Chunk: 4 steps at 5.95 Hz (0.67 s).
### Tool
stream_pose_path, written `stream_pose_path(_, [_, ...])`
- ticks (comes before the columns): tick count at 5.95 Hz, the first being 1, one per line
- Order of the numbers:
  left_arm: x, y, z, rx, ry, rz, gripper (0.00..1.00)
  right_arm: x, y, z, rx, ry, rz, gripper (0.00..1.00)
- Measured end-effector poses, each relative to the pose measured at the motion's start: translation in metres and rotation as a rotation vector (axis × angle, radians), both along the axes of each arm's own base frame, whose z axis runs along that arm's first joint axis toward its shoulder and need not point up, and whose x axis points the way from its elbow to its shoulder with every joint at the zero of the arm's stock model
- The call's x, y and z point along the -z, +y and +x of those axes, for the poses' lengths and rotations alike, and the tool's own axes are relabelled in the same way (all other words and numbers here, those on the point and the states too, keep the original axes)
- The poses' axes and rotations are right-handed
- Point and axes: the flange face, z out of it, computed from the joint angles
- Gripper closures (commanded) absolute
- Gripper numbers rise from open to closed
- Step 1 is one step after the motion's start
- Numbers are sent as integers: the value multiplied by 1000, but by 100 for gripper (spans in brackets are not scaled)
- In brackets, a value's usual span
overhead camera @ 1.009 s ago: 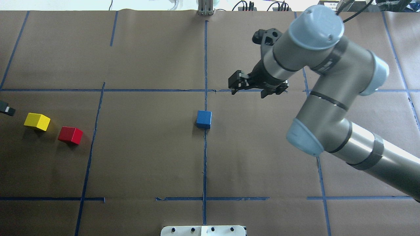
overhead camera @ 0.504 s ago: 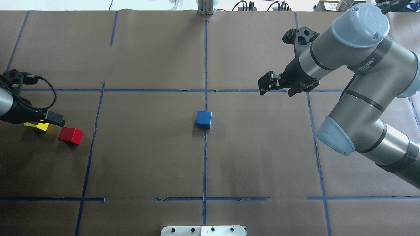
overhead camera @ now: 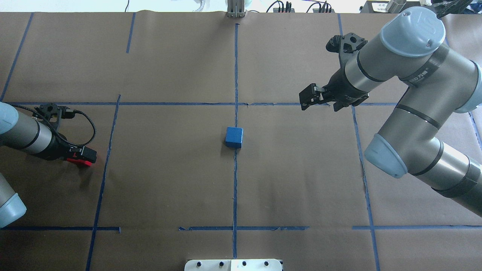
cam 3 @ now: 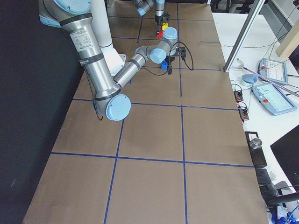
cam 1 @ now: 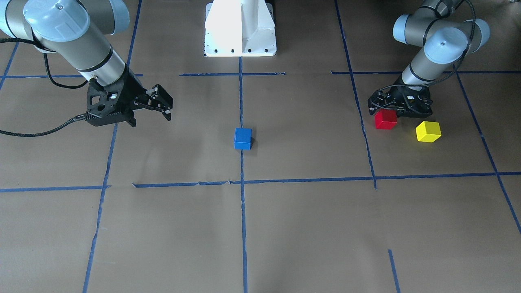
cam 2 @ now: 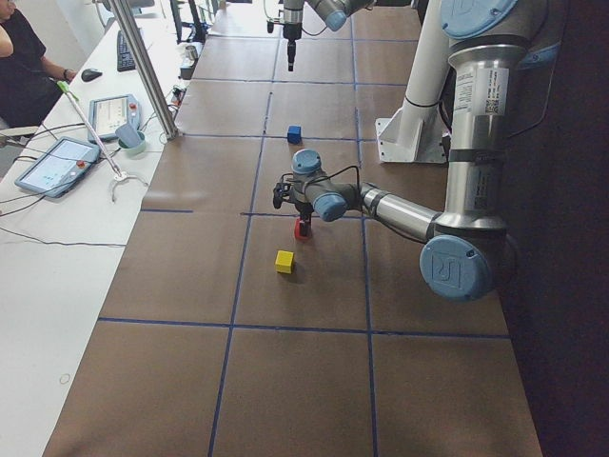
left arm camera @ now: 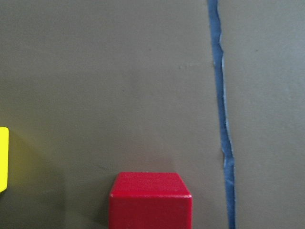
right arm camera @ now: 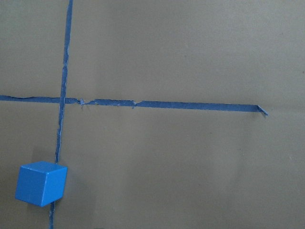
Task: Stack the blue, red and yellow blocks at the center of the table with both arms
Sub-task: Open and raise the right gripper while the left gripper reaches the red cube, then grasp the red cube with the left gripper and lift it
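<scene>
Exterior front-facing view: the blue block (cam 1: 243, 138) sits alone on the middle tape line (cam 1: 243, 211) of the brown table (cam 1: 305, 228). The right gripper (cam 1: 150, 121) hangs above the table, well off to this view's left of it. Its fingers (cam 1: 165, 106) are spread wide and hold nothing. On the view's right the left gripper (cam 1: 399, 110) is low over the red block (cam 1: 385, 119), whose front face shows just below the gripper's black body. The jaws look spread, with nothing clamped between them. The yellow block (cam 1: 428, 131) lies near the red one, not touching it, farther toward the table's end. Overhead exterior view: the left gripper covers most of the red block, leaving only a red edge showing. The yellow block is hidden beneath the left arm (overhead camera: 26, 135). The blue block stands at the table's centre, well apart from the wide right gripper, which is to its right and farther out. Exterior left view: the left gripper is directly above the red block, and the yellow block is near it on the camera's side. Exterior right view: the right gripper overlaps the blue block in the picture, with some blue showing beside it. Left wrist view: the red block is at the bottom edge near the middle. The yellow block is at the left edge and a tape line runs down the right. Right wrist view: the blue block lies in the lower left corner, on a tape line.
</scene>
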Motion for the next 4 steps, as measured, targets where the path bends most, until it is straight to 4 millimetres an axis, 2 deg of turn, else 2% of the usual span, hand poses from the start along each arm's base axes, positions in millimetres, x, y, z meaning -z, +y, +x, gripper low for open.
stream_pose_path(1, [-2, 0, 1, -1, -6, 1, 93, -1, 0, 0, -1, 1, 0, 0])
stream_pose_path(2, [0, 0, 1, -2, -4, 7, 76, -2, 0, 1, -2, 2, -1, 0])
stream_pose_path(3, [4, -1, -1, -8, 1, 24, 98, -4, 1, 3, -4, 5, -2, 0])
stream_pose_path(4, [24, -12, 3, -2, 18, 46, 99, -14, 2, 14, -6, 14, 2, 0])
